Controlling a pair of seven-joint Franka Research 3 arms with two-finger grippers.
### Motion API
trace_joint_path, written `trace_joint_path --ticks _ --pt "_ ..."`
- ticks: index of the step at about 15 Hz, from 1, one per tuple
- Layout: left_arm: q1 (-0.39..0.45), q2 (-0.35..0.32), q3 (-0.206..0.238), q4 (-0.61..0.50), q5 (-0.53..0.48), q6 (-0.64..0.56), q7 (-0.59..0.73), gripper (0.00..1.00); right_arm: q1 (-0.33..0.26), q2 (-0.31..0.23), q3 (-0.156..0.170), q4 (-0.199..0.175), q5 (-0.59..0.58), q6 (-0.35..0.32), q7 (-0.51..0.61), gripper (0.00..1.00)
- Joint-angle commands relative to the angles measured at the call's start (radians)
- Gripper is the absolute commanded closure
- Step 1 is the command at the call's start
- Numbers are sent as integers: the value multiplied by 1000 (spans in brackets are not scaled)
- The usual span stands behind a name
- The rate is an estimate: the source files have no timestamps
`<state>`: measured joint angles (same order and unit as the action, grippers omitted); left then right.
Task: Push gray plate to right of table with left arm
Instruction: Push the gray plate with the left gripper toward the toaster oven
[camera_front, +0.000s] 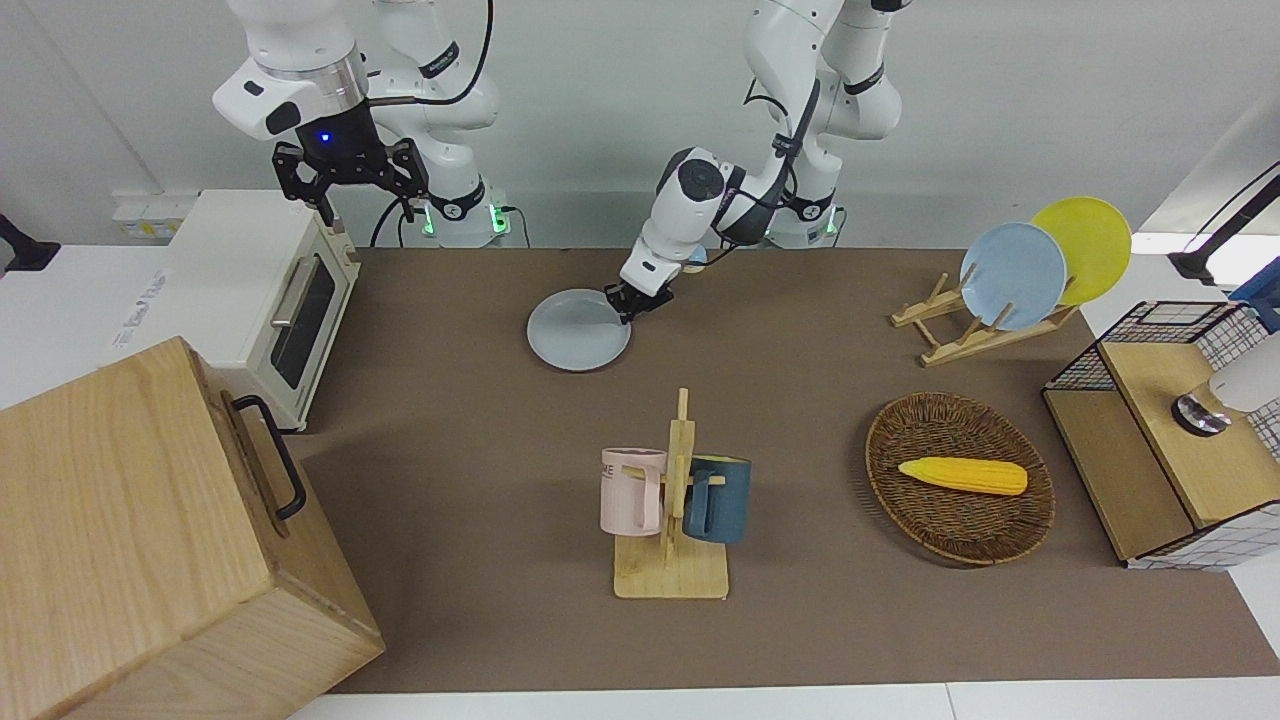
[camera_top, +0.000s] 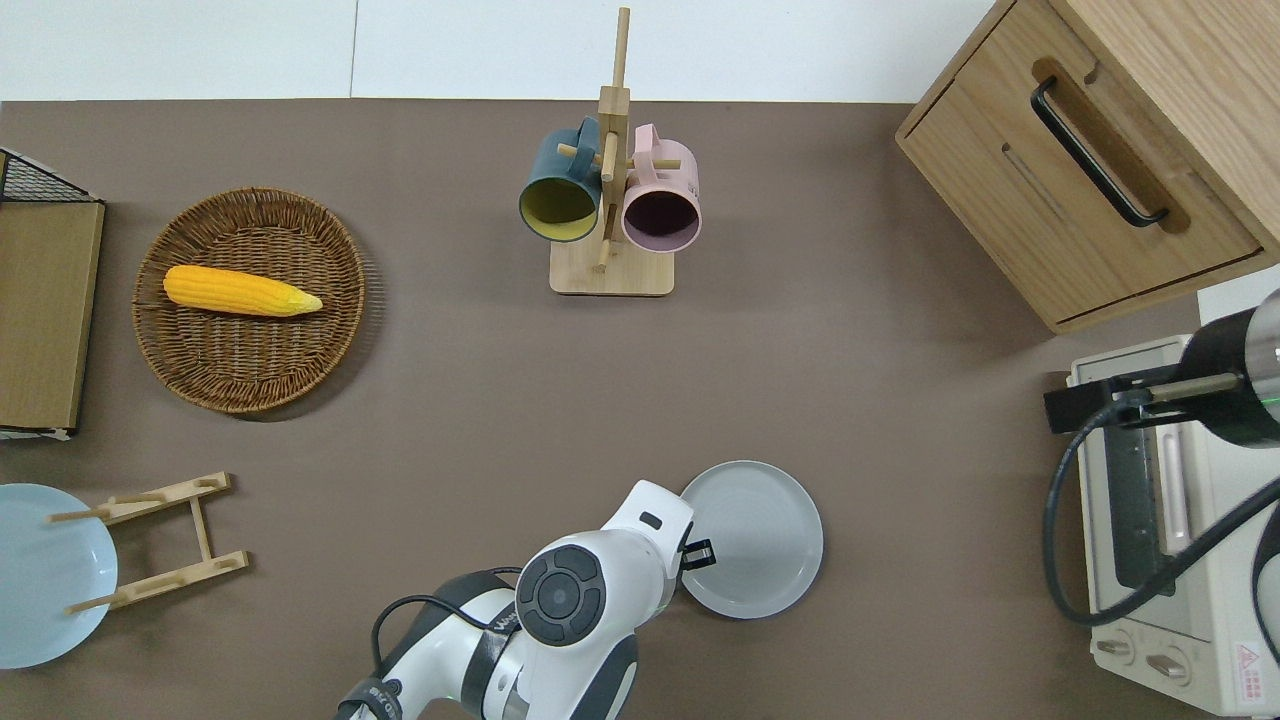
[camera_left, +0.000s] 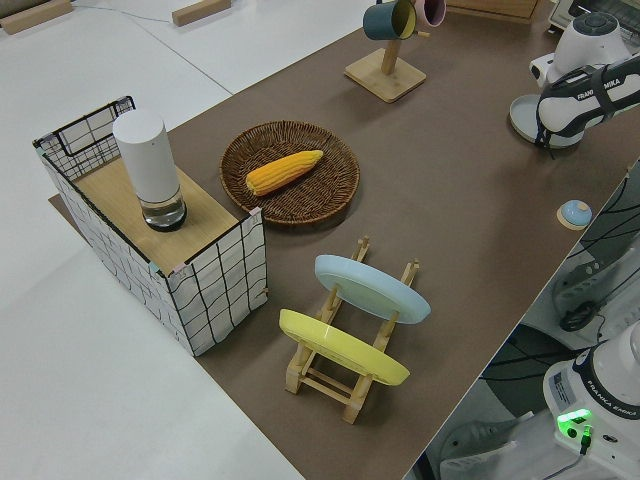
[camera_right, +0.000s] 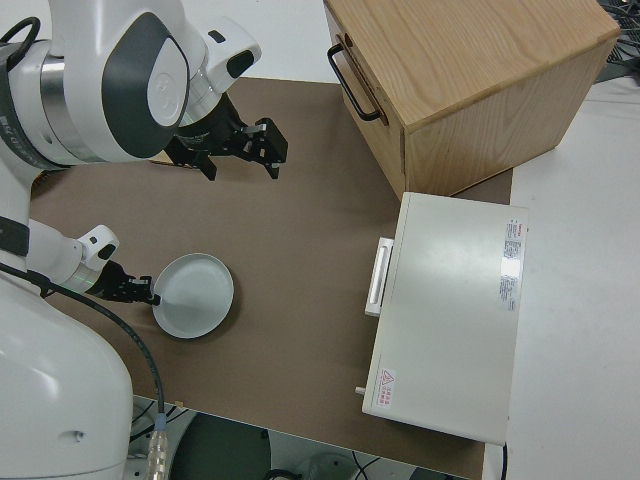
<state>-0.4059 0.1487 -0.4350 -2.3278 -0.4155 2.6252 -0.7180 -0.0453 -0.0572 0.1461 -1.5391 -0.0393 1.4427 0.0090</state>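
The gray plate (camera_front: 578, 330) (camera_top: 752, 538) (camera_right: 195, 295) lies flat on the brown table (camera_front: 450, 420), on the strip nearest the robots and about midway along it. My left gripper (camera_front: 632, 303) (camera_top: 697, 555) (camera_right: 140, 292) is down at table level. Its shut fingertips touch the plate's rim on the side toward the left arm's end of the table. In the left side view the plate (camera_left: 530, 110) is partly hidden by the left arm's wrist. My right gripper (camera_front: 350, 190) (camera_right: 238, 150) is parked with its fingers spread open.
A mug rack (camera_front: 672, 520) with a pink and a blue mug stands farther from the robots than the plate. A white toaster oven (camera_front: 270, 300) and a wooden cabinet (camera_front: 150, 540) fill the right arm's end. A basket (camera_front: 958, 530) with corn, a plate rack (camera_front: 960, 335) and a wire shelf (camera_front: 1170, 430) sit toward the left arm's end.
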Motion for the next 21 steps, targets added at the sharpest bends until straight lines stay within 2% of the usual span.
trace_joint_path --ticks 1,7,8,10,11,14,15,16,18,21 --pt "-54 66 25 42 -17 29 -44 1000 -7 -7 3 -4 1 -7 -15 5" --pt "-60 78 25 62 -17 29 -70 988 -7 -7 3 -4 1 -7 -15 5" --pt "-60 78 25 64 -16 29 -73 932 -7 -7 3 -4 1 -7 -15 5" --pt "-60 78 25 71 -17 29 -74 636 -7 -7 3 -4 2 -7 -15 5" --pt "-60 78 25 71 -17 29 -73 552 -7 -7 3 -4 1 -7 -15 5" --pt "-59 65 25 71 -16 16 -103 146 -7 -7 3 -4 1 -7 -15 5" --pt "-57 62 25 71 -17 13 -103 72 -7 -7 3 -4 1 -7 -15 5" --pt "-56 54 25 71 -16 10 -103 30 -7 -7 3 -4 1 -7 -15 5" --pt "-50 28 27 71 -16 -31 -100 15 -7 -7 3 -4 1 -7 -15 5" --pt "-22 -29 81 76 -2 -143 -52 13 -7 -7 3 -4 1 -7 -15 5"
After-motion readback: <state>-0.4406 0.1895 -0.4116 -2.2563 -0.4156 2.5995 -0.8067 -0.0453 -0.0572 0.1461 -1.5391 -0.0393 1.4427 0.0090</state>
